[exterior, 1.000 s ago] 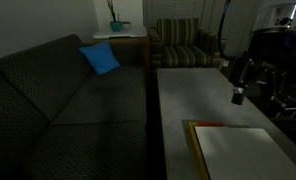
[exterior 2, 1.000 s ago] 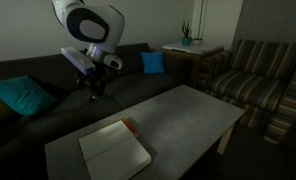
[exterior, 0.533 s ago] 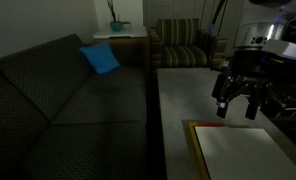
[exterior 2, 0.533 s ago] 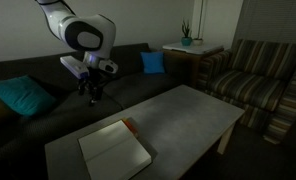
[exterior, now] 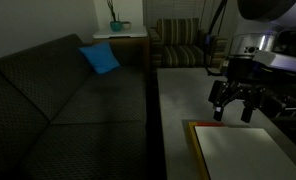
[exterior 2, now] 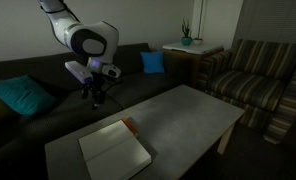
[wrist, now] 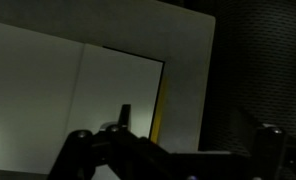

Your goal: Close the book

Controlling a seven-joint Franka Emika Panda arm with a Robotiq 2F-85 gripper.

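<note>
Lying open and flat on the table [exterior: 188, 90], the book [exterior: 243, 150] shows its plain white pages upward at the end of the tabletop nearest the camera in an exterior view. A yellow edge runs along its sofa side and a strip of red cover shows at its far edge. From the opposite side, in an exterior view, the book [exterior 2: 115, 152] sits at the table's end away from the armchair [exterior 2: 253, 80]. The gripper [exterior: 235, 112] hangs in the air over the table near the book's far edge, clear of the pages, with its fingers spread apart and holding nothing. The wrist view looks down on the pages [wrist: 78, 90] with the yellow edge beside them. A sofa [exterior: 78, 110] with a blue cushion [exterior: 100, 58] runs along the table
</note>
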